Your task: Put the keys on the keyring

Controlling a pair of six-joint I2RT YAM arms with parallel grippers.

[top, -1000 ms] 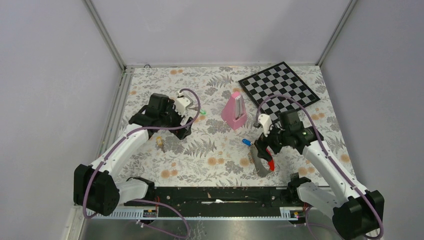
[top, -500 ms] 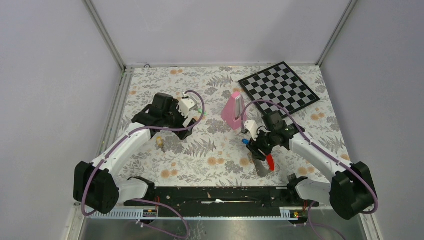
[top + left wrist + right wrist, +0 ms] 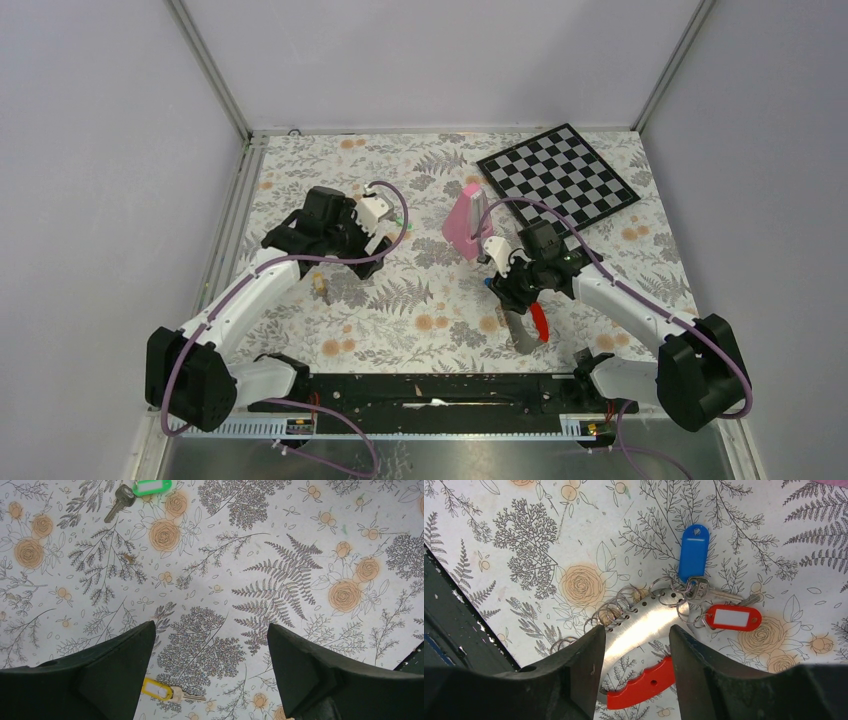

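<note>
The keyring lies flat on the table, one side grey, the other a red curved bar. Keys with a blue tag and a red tag hang on small rings at its grey end. My right gripper hovers over it, jaws half closed and astride the grey side, gripping nothing that I can see. At the left, my left gripper hangs wide open over bare cloth. A yellow-tagged key lies under it and a green-tagged key lies farther out.
A pink pyramid stands just behind the right gripper. A chessboard lies at the back right. Several spare rings line the grey side. A black rail runs along the near edge.
The right gripper has swung left over the keyring's upper end and narrowed its jaws. The left gripper has shifted only slightly.
</note>
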